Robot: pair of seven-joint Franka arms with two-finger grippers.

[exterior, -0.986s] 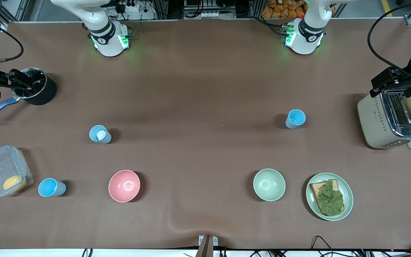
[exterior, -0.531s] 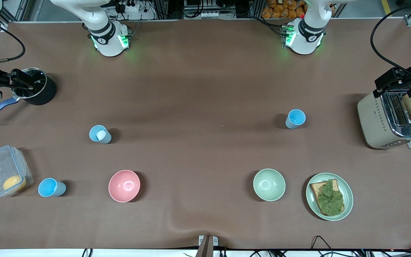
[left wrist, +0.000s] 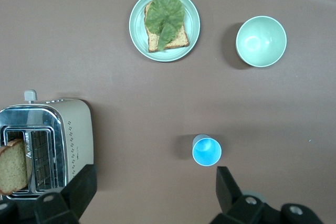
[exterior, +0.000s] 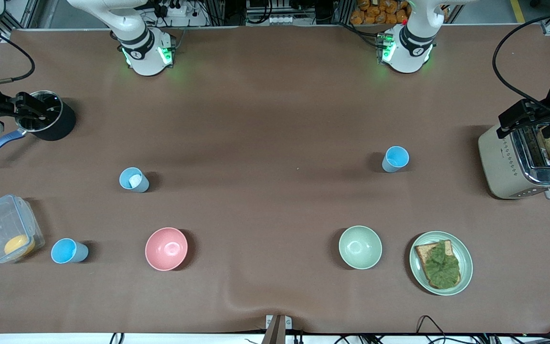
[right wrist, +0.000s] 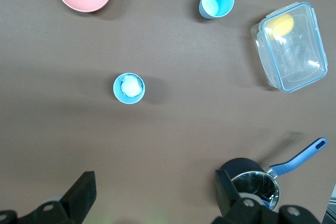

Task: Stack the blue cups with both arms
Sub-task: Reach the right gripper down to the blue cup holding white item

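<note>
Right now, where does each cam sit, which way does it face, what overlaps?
Front view: high across the table, facing both arm bases; right gripper over the pot, left gripper over the toaster.
Left wrist view: looks down; open fingers, toaster, blue cup.
Right wrist view: looks down; open fingers, pot, two cups.
Front and left wrist share the green bowl.

Robot lab: aluminium framing [exterior: 217, 12], power strips [exterior: 172, 9], cables [exterior: 504, 52] around brown table [exterior: 275, 110].
</note>
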